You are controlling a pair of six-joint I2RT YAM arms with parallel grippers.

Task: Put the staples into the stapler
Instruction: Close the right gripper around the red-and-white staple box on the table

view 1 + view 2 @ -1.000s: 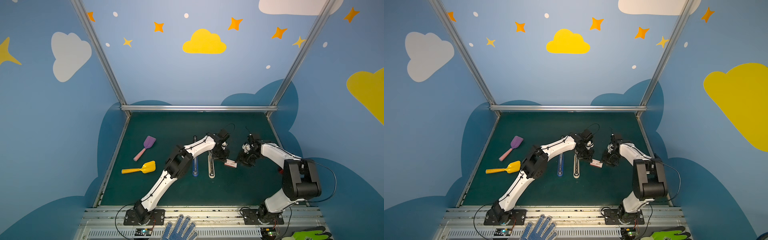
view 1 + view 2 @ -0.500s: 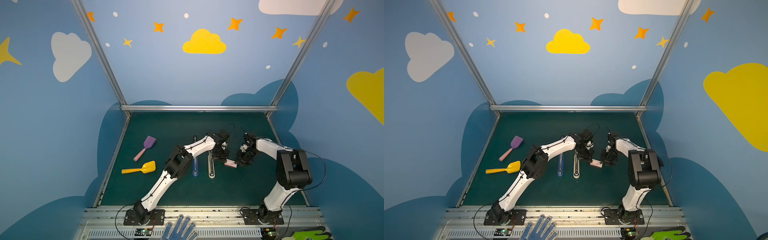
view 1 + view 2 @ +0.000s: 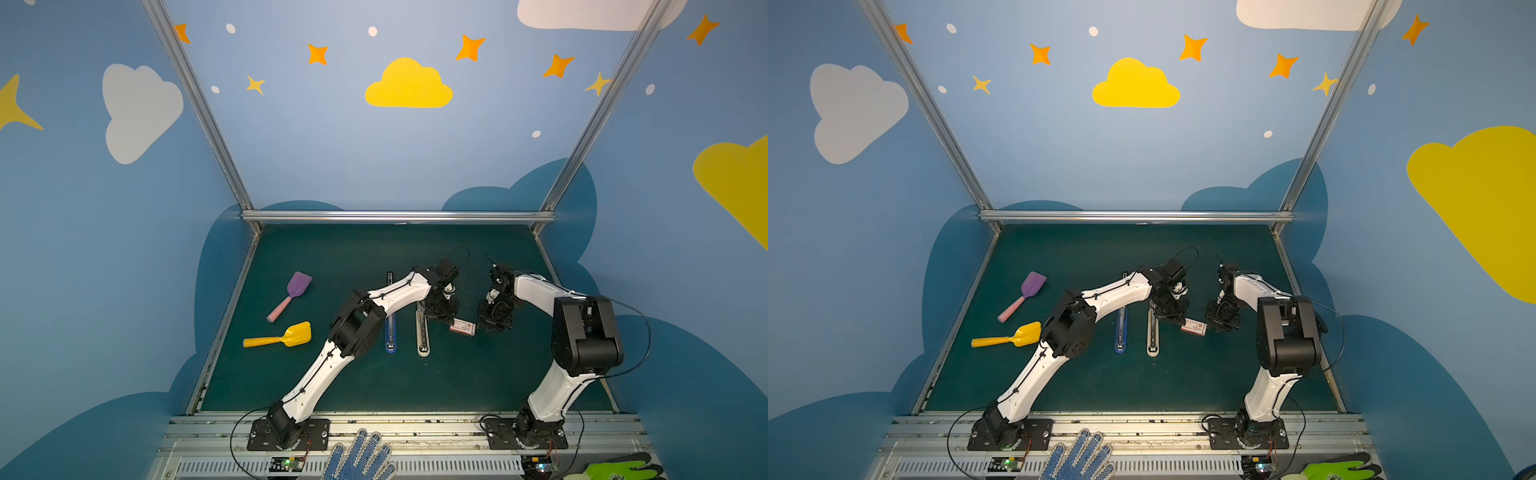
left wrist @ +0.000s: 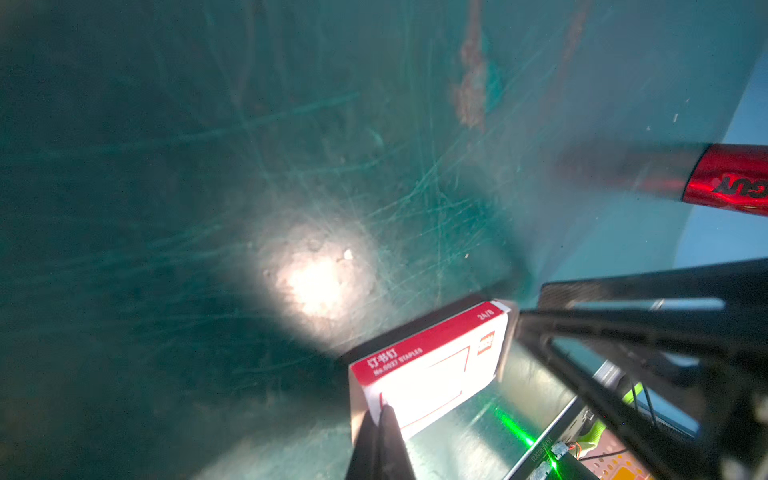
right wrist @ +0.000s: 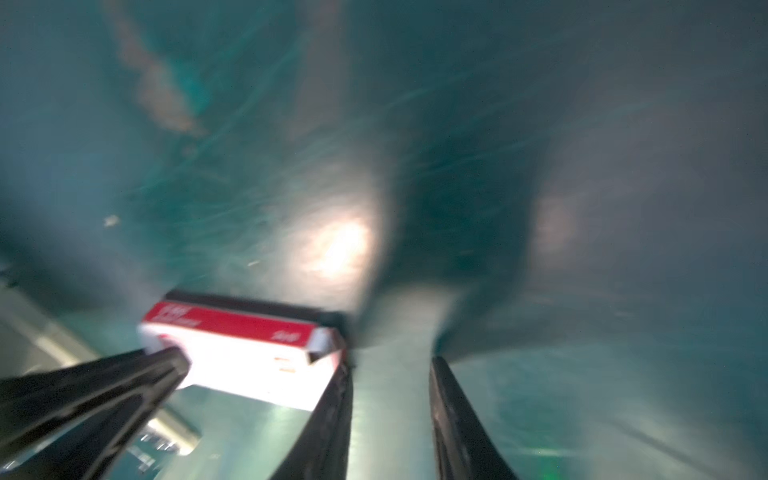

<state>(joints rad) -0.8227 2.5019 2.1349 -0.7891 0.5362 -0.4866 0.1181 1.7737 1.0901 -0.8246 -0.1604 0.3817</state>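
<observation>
Left gripper (image 4: pixel 384 415): clenched tip to tip, the tips set against one end corner of the staple box (image 4: pixel 432 365). Whether cardboard is nipped between them cannot be told.
Right gripper (image 5: pixel 390 365): jaws apart with only bare mat between them. One finger touches the box's opposite end, where a flap stands ajar.
Staple box, position: on the green mat (image 3: pixel 374 382), between the two grippers, red-printed face up. The left gripper is at its 10 o'clock in both top views and the right gripper at its 3 o'clock.
Staple box, handling (judged): light, thin card. It is likely to skid on the mat and to crush if squeezed across its flat faces.
Hold (judged): take the sleeve by its long edges and press the inner tray out from one end.
White stapler (image 3: pixel 422 332): lies flat at the box's 9 o'clock, just beside it.
Blue stapler (image 3: pixel 390 332): parallel, further out at 9 o'clock. Which of the two staplers is to be loaded cannot be told.
Yellow toy shovel (image 3: pixel 282 336), purple toy spatula (image 3: pixel 293 295): well apart, far out at 9 o'clock.
</observation>
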